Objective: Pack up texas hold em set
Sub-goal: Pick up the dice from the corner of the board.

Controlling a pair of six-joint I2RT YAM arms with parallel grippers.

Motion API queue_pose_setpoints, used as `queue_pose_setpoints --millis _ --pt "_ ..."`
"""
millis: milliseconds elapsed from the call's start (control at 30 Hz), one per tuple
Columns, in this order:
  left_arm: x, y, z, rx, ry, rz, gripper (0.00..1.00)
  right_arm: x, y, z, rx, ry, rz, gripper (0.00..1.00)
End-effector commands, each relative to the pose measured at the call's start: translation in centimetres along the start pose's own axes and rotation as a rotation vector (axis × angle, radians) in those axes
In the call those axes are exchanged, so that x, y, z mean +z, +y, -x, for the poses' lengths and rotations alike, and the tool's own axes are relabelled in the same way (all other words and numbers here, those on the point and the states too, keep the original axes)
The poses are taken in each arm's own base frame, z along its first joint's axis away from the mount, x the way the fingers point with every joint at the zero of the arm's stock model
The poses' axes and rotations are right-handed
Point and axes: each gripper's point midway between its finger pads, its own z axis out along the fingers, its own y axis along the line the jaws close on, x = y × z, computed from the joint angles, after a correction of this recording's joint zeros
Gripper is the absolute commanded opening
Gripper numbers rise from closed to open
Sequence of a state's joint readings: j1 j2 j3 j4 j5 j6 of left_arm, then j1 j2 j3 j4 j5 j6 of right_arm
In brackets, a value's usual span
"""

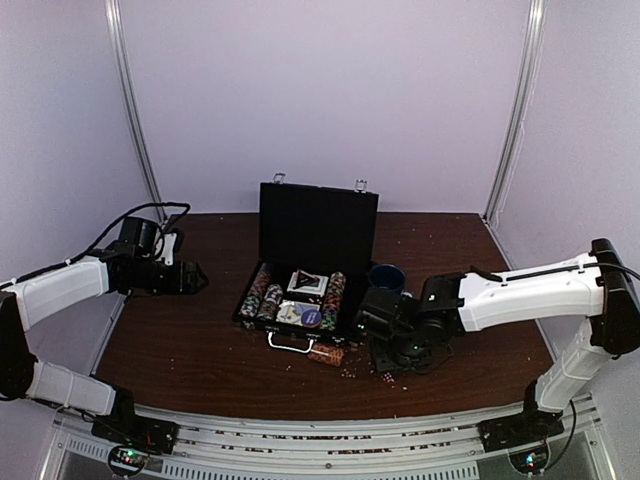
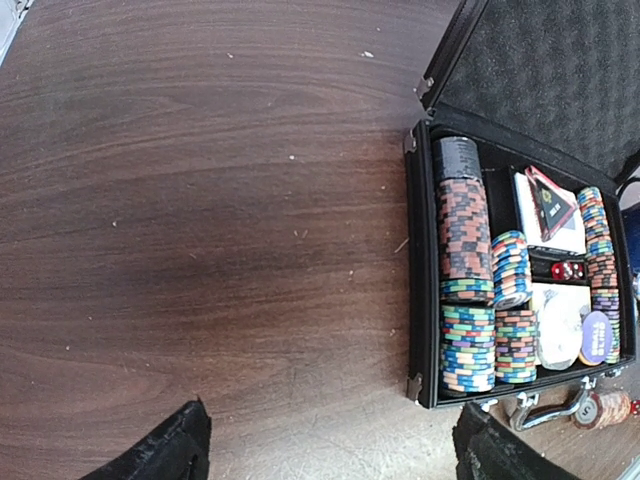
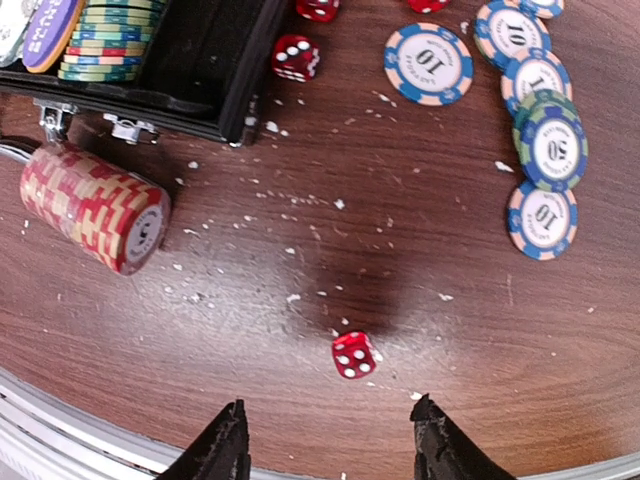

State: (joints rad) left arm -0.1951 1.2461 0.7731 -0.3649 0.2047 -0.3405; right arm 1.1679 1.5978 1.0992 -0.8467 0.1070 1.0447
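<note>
While the black briefcase [image 1: 318,225] stands open at the middle of the table [image 1: 180,340], lid upright and handle [image 2: 550,408] toward you, most of the set is already in it: rows of striped poker chips [image 2: 465,330] on edge, a card deck [image 2: 550,215] and a few red dice [image 2: 568,270] in the middle slot. What remains lies outside, off the front right corner. A roll of red and cream chips [image 3: 95,205] rests on its side just beside the latches, blue and peach ten chips [image 3: 428,63] and a green one [image 3: 550,140] lie flat and scattered, and another die [image 3: 296,57] sits close to the case wall. You are on the gathering of strays, by my reading, with a single red die [image 3: 354,354] as the target. Your right gripper [image 3: 328,420] hangs low over it, jaws parted at a middling width and empty, the die lying on the wood just ahead of the fingertips, not between them. The next move calls for a short advance, then a careful descent and a narrow pinch, since so small a cube can skid or flip away. Your left gripper [image 2: 330,420] hovers wide apart and empty over bare wood left of the case. The dark blue cup [image 1: 386,275] stands behind the right arm; steer clear of it.
</note>
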Motion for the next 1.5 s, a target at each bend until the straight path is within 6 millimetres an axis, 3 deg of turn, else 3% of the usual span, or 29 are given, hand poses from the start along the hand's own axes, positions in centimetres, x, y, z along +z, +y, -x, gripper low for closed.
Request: queue_pose_setpoints --millis 0,267,433,633,1167,1300,1467 --pt "-0.1 -0.1 0.5 -0.014 -0.046 -0.02 0.87 1.1 0.9 0.0 -0.085 -0.014 0.006 0.53" --pt "-0.3 0.1 -0.2 -0.035 -0.033 -0.009 0.87 3.1 1.1 -0.6 -0.193 0.02 -0.03 0.48" --pt "0.1 0.2 -0.6 -0.037 -0.018 -0.008 0.87 4.2 0.0 -1.1 -0.209 0.039 -0.086 0.46" --pt "0.2 0.1 0.1 -0.028 -0.031 -0.014 0.87 4.7 0.1 -1.3 -0.224 0.051 -0.093 0.42" --pt "0.4 0.0 -0.1 -0.025 -0.031 -0.022 0.87 5.1 -0.1 -1.4 -0.236 0.064 -0.129 0.14" --pt "0.3 0.0 -0.2 -0.024 -0.033 -0.022 0.87 4.2 0.2 -0.7 -0.223 0.047 -0.129 0.0" --pt "0.3 0.1 -0.4 -0.022 -0.037 -0.02 0.87 0.0 3.2 3.5 -0.184 -0.056 -0.078 0.0"
